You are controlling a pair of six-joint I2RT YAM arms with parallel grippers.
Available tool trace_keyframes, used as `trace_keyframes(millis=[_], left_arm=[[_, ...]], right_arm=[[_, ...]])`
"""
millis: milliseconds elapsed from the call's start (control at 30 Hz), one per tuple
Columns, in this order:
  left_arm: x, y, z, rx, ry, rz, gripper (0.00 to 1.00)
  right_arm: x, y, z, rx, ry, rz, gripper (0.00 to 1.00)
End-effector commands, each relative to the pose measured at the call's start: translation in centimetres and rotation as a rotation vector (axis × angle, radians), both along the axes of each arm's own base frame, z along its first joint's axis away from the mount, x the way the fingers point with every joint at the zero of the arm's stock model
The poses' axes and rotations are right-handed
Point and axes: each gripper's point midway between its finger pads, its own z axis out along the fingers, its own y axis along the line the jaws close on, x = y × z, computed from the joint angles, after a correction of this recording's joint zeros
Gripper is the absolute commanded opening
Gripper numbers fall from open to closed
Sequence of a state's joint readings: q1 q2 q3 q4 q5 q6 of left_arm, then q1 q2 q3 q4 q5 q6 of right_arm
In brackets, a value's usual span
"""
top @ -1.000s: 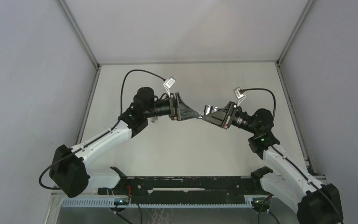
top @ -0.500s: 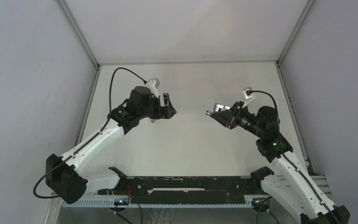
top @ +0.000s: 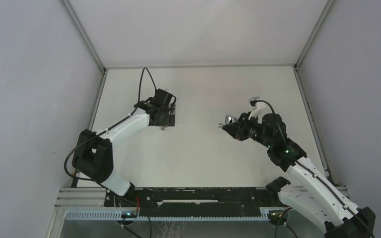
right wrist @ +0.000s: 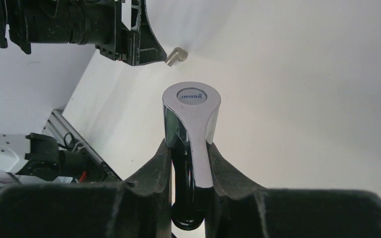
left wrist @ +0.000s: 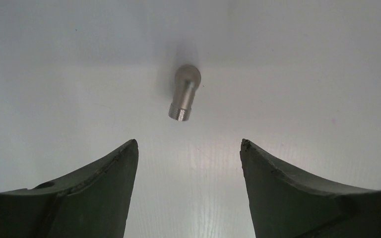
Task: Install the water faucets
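Note:
A stubby silver faucet part (left wrist: 184,99) with a rounded head and a threaded end lies on the white table, just ahead of my left gripper (left wrist: 188,144). That gripper is open, its jaws wide apart with nothing between them. From above, the left gripper (top: 166,121) points down over this part (top: 163,128). My right gripper (right wrist: 191,146) is shut on a chrome faucet (right wrist: 191,114) with a flat lever top marked JMWRR. It holds the faucet (top: 226,119) above the table at centre right. The right wrist view also shows the stubby part (right wrist: 176,56) beside the left gripper.
White walls enclose the table (top: 198,148) on the left, back and right. A black rail (top: 198,196) with both arm bases runs along the near edge. Cables loop above each wrist.
A second ago both grippers met tip to tip at mid-table. The left arm has swung back left and now points down over the stubby part. The right gripper drew back slightly, still holding the faucet.

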State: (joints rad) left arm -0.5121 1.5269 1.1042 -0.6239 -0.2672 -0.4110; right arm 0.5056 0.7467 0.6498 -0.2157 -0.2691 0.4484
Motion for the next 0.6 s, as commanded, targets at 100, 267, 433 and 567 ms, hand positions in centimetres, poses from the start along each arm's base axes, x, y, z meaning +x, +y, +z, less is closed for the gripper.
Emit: trace_keyframes(millis=[100,267,433,567], left_arm=[[3.6,0.3,-0.5,0.015,0.001,-0.03,0.71],[4.6,0.3,-1.8,-0.005,0.05,-0.053,0.69],[4.9,-0.3,-3.1,-0.008,0.123,-0.116,0.64],[4.9,-0.1,-4.3,0.004,0.181,-0.119,0.59]], right_arm=[[1.7,-0.4,3.5,-0.001,-0.145,-0.058,0.0],[2.0,0.1,4.2,0.019,-0.16,-0.044,0.0],[2.6,0.1,4.4,0.011,-0.163,-0.058,0.0],[3.1,0.2,4.6,0.002,-0.169,-0.062,0.0]])
